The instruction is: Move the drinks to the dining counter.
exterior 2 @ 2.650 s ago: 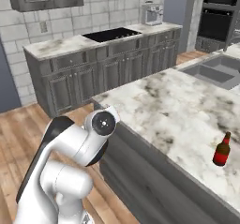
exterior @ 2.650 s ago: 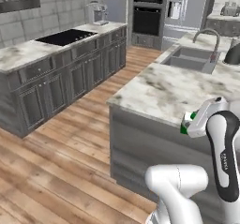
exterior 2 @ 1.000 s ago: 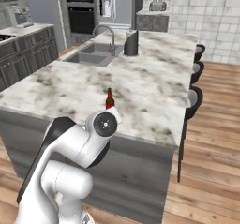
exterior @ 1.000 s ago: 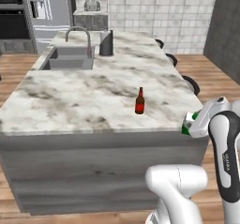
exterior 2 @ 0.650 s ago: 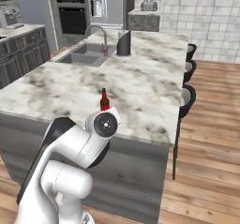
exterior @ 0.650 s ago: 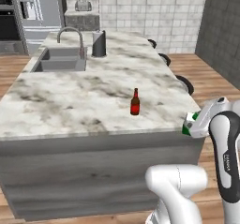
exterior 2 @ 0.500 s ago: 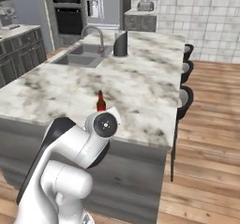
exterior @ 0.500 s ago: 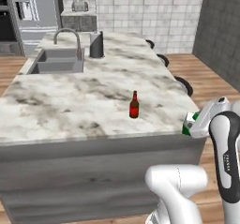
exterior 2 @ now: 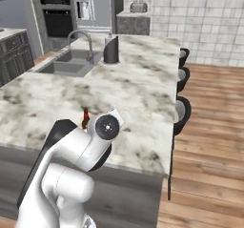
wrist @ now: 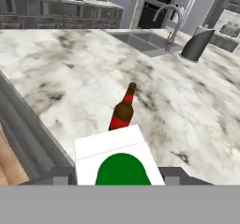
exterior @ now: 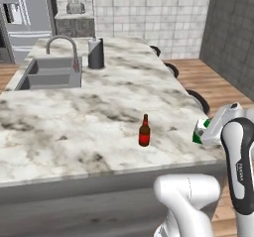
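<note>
Hand view: gripper (wrist: 120, 177) clenched on the green-and-white carton (wrist: 117, 160), which sits at 6 o'clock between the dark fingertips, held off the near edge of the dining counter (wrist: 70, 82). Just beyond the carton, toward 12 o'clock, a red-brown beer bottle (wrist: 123, 110) stands upright on the marble. Left base view: carton (exterior: 200, 132) at 3 o'clock off the counter edge, beer bottle (exterior: 144, 131) near centre. Farther back, at 11 o'clock, the inset sink (exterior: 48, 73), curved faucet (exterior: 63, 46) and grey canister (exterior: 95, 53). Dark stools (exterior 2: 181, 108) line the right side.
</note>
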You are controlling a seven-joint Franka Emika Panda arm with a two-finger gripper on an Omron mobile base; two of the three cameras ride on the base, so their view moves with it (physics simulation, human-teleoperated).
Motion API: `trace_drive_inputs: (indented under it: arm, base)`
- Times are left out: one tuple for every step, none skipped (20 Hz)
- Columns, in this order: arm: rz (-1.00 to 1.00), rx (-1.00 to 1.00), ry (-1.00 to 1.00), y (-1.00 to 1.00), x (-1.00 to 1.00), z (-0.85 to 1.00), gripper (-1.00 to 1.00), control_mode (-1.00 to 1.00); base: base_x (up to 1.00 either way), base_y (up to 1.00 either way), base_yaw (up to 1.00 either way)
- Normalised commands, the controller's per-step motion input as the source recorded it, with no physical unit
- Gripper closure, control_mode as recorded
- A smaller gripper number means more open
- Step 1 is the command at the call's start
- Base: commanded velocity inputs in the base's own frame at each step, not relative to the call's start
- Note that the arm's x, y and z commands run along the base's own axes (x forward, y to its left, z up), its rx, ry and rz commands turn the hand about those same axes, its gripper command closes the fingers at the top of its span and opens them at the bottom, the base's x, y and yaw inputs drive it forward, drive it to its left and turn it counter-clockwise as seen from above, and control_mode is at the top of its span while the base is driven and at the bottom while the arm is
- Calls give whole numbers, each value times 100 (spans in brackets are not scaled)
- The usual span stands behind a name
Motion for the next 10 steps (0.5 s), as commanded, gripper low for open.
trace_drive_inputs:
  arm:
    - [0, 0, 0, 0, 0, 0, 100, 100]
    - [0, 0, 0, 0, 0, 0, 100, 100]
    - [0, 0, 0, 0, 0, 0, 100, 100]
    - [0, 0, 0, 0, 0, 0, 100, 100]
    - [0, 0, 0, 0, 0, 0, 100, 100]
    - [0, 0, 0, 0, 0, 0, 100, 100]
    - [0, 0, 0, 0, 0, 0, 100, 100]
    - [0, 0, 0, 0, 0, 0, 100, 100]
    - [0, 0, 0, 0, 0, 0, 100, 100]
    - [0, 0, 0, 0, 0, 0, 100, 100]
  base:
    - [47, 0, -5]
    - [44, 0, -4]
    - [40, 0, -3]
    - [36, 0, -1]
    - [30, 0, -1]
    - [26, 0, 0]
    - [21, 0, 0]
    - [15, 0, 0]
    - [12, 0, 0]
    - [6, 0, 0]
